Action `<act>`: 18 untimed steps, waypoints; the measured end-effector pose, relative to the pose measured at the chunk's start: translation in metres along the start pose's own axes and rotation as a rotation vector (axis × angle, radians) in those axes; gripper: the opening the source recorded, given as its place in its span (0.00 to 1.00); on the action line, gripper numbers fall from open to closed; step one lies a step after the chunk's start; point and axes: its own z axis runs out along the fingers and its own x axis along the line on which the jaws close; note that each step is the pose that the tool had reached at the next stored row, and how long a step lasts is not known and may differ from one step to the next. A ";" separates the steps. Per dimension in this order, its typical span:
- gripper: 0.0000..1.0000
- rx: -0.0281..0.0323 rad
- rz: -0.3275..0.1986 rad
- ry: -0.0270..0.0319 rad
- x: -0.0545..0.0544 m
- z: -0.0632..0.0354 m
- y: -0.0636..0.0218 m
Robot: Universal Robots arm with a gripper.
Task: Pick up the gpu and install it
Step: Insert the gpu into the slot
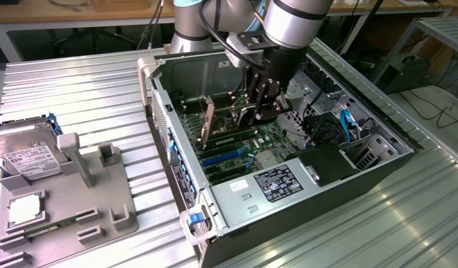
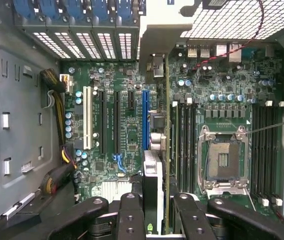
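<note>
The gpu (image 1: 209, 125) stands on edge inside the open computer case (image 1: 377, 153), its bracket end toward the case's rear wall. In the wrist view the gpu (image 2: 167, 125) appears edge-on as a thin line over the motherboard (image 2: 127, 125), just beside the long blue slot (image 2: 145, 120) and the memory slots (image 2: 186, 145). I cannot tell whether its lower edge sits in a slot. My gripper (image 1: 252, 111) reaches down into the case, and its black fingers (image 2: 132, 215) clamp the card from both sides. The gripper (image 2: 159, 220) is shut on the gpu.
A bare processor socket (image 2: 224, 160) lies beside the memory slots. The power supply (image 1: 277, 184) fills the case's near corner, with cables (image 1: 326, 131) at the exterior view's right. Outside the case, a grey fixture (image 1: 72, 212) carries a hard drive (image 1: 20, 148).
</note>
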 end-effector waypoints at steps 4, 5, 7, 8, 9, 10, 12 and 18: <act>0.28 -0.0002 -0.002 0.0087 0.000 0.0022 -0.0002; 0.28 -0.0002 -0.003 0.0093 -0.001 0.0038 -0.0001; 0.28 0.0000 -0.006 0.0092 -0.002 0.0071 -0.0004; 0.28 0.0005 -0.006 0.0089 -0.002 0.0077 -0.0004; 0.28 0.0011 -0.007 0.0085 -0.002 0.0083 -0.0005; 0.28 0.0015 -0.006 0.0081 -0.002 0.0092 -0.0005; 0.28 0.0024 -0.006 0.0081 -0.002 0.0115 -0.0006; 0.28 0.0066 -0.007 0.0057 -0.002 0.0161 -0.0008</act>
